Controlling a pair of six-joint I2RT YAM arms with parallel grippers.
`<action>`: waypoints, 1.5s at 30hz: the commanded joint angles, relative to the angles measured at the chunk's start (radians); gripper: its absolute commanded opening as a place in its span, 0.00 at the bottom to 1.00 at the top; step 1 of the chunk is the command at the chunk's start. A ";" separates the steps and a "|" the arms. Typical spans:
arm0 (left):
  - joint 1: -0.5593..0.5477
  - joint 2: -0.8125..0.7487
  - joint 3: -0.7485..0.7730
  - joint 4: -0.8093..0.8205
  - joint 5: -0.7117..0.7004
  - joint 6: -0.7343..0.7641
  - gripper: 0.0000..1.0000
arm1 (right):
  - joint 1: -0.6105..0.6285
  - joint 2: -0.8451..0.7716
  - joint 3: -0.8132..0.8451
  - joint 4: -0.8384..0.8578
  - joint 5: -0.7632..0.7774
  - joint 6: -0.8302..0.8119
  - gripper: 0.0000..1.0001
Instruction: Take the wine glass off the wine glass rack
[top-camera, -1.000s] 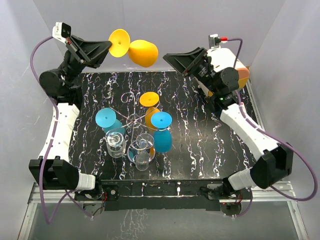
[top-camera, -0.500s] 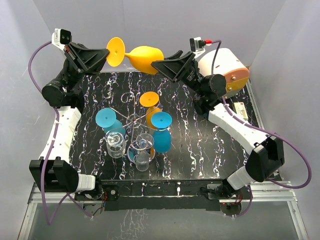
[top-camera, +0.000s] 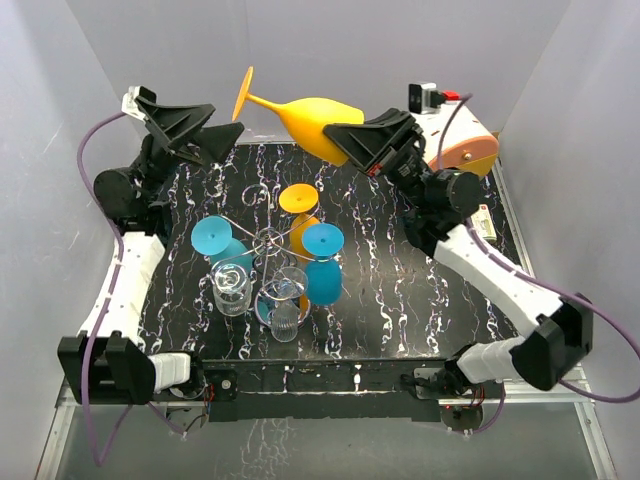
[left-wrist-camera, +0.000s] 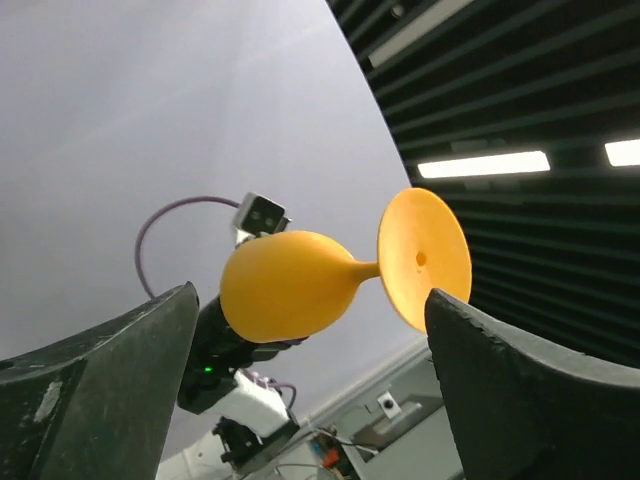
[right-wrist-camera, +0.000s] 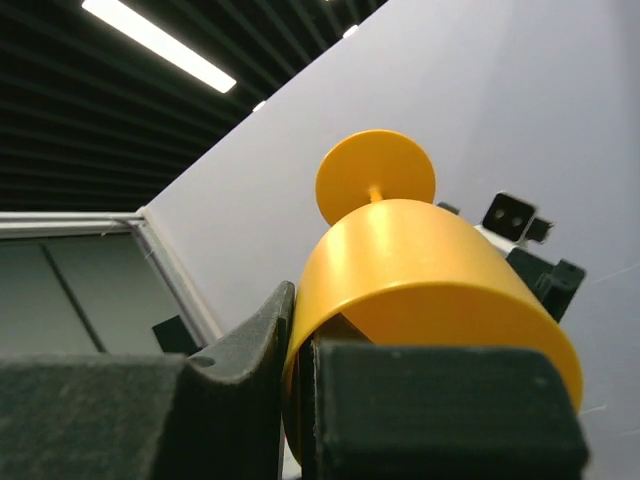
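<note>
A yellow wine glass lies sideways in the air over the table's far edge, its foot pointing left. My right gripper is shut on the rim of its bowl; in the right wrist view the rim is pinched between the fingers of that gripper. My left gripper stands open just left of the foot, touching nothing. In the left wrist view the glass floats beyond the spread fingers. The wine glass rack stands mid-table.
On the rack hang two blue glasses, an orange one and clear ones. A white and orange cylinder sits at the back right. White walls enclose the black marbled table.
The yellow glass has passed from my left gripper to my right. The left jaws opened and drew back from the foot. The right jaws shut on the bowl's rim and tilted the glass.
</note>
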 joint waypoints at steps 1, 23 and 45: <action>0.002 -0.166 -0.002 -0.320 0.001 0.233 0.98 | -0.005 -0.141 -0.036 -0.225 0.206 -0.169 0.00; -0.047 -0.150 0.556 -1.854 -0.666 1.382 0.99 | -0.006 0.100 0.197 -1.238 0.810 -0.956 0.00; -0.102 -0.176 0.872 -2.173 -0.530 1.310 0.99 | -0.173 0.450 0.651 -2.183 0.694 -0.977 0.00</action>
